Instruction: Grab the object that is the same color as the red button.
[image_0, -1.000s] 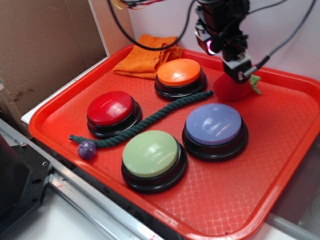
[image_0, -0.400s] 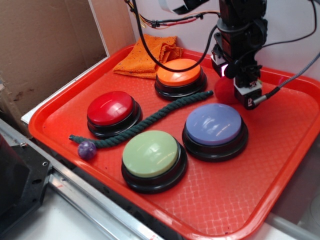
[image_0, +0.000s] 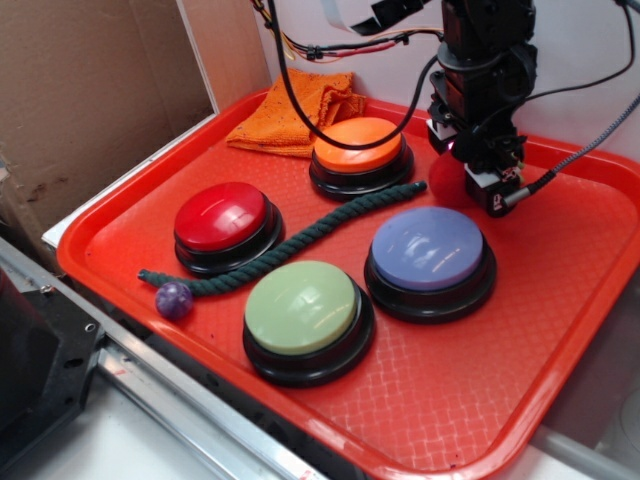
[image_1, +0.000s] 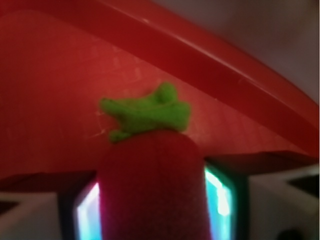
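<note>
The red plush strawberry (image_0: 446, 181) with a green leafy stem lies at the back right of the red tray (image_0: 560, 300), mostly hidden by my gripper (image_0: 472, 182) in the exterior view. In the wrist view the strawberry (image_1: 152, 185) fills the gap between the two lit pads and touches both; its stem (image_1: 146, 112) points toward the tray rim. My gripper (image_1: 152, 205) is shut on it, low at the tray floor. The red button (image_0: 221, 215) sits at the tray's left, far from the gripper.
An orange button (image_0: 360, 143) stands just left of the gripper and a blue button (image_0: 430, 248) just in front. A green button (image_0: 301, 305), a dark green rope (image_0: 300, 240), a purple ball (image_0: 174, 299) and an orange cloth (image_0: 290, 110) share the tray.
My gripper has swung down from above the strawberry's right side to sit around it, covering the green stem in the exterior view. The strawberry has been taken hold of.
</note>
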